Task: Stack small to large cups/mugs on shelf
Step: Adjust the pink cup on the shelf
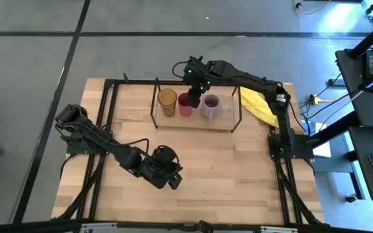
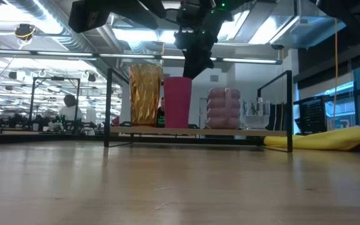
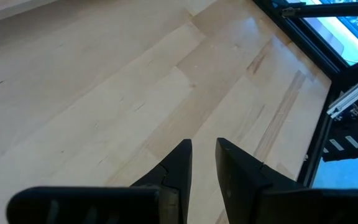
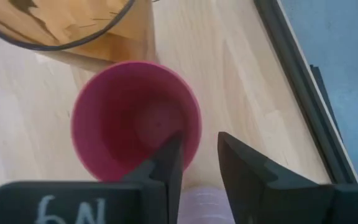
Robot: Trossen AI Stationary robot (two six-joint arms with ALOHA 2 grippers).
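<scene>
Four vessels stand in a row on the shelf [image 1: 173,120] [image 2: 199,132]: the amber tumbler [image 1: 167,101] [image 2: 145,94], the magenta cup [image 1: 184,103] [image 2: 177,103], the lavender mug [image 1: 210,106] [image 2: 224,107] and the small clear glass [image 1: 226,111] [image 2: 255,115]. My right gripper [image 1: 193,98] [image 2: 194,74] [image 4: 197,143] points down over the magenta cup [image 4: 123,124] and is open. One finger stands inside the cup's rim on the mug side and the other outside it, with a gap showing. My left gripper [image 1: 173,183] [image 3: 204,149] waits over the near table, slightly open.
A yellow cloth [image 1: 259,107] [image 2: 330,139] lies on the table right of the shelf. The shelf's thin black rods [image 2: 108,106] rise at its ends. Bare wood tabletop [image 1: 225,162] spreads between the shelf and the near edge. A black frame [image 1: 282,155] borders the table.
</scene>
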